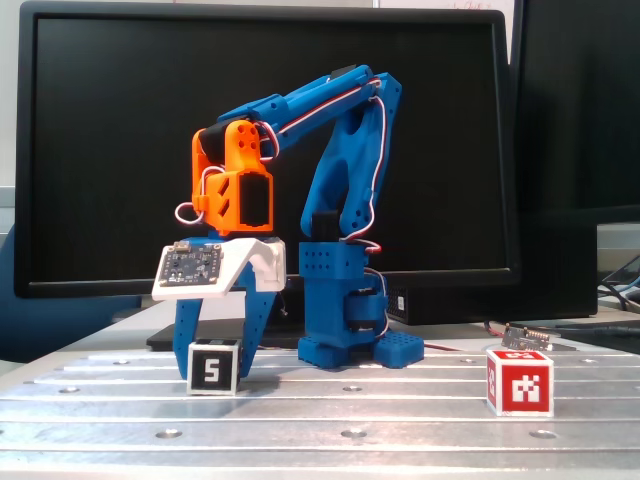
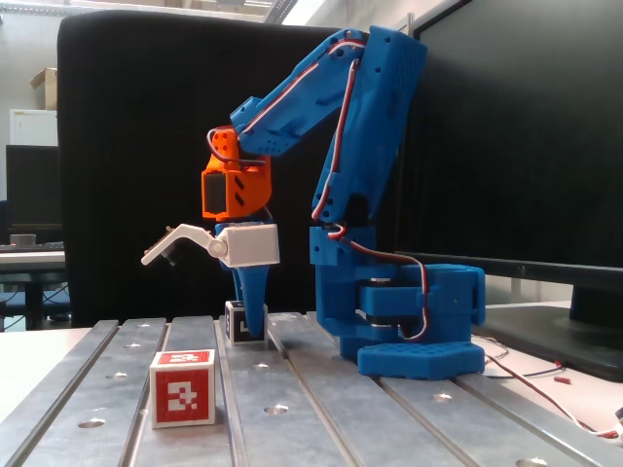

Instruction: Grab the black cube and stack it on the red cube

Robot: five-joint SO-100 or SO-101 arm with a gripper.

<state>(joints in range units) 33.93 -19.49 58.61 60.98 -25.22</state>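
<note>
the blue arm's base is the landmark on the slotted metal bench. in a fixed view that faces the base, the black cube sits on the bench to the left of the base and a little nearer the camera, its front face showing a white "5"-like mark. the red cube sits on the bench well to the right of the base, far apart from the black cube, with nothing on top of it.

the arm reaches up from the base, bends over to the left and drops through an orange wrist block and a white camera mount to the gripper. the gripper's two blue fingers point down and stand apart, one on each side of the black cube, with the cube between their lower ends. whether the fingers touch the cube's sides cannot be told; the cube rests flat on the bench.

in a fixed view from the side, the base is at right, the gripper hangs to its left, and the black cube is partly hidden behind a finger. the red cube lies much nearer this camera, left of the base. a dark monitor stands behind the base.
</note>
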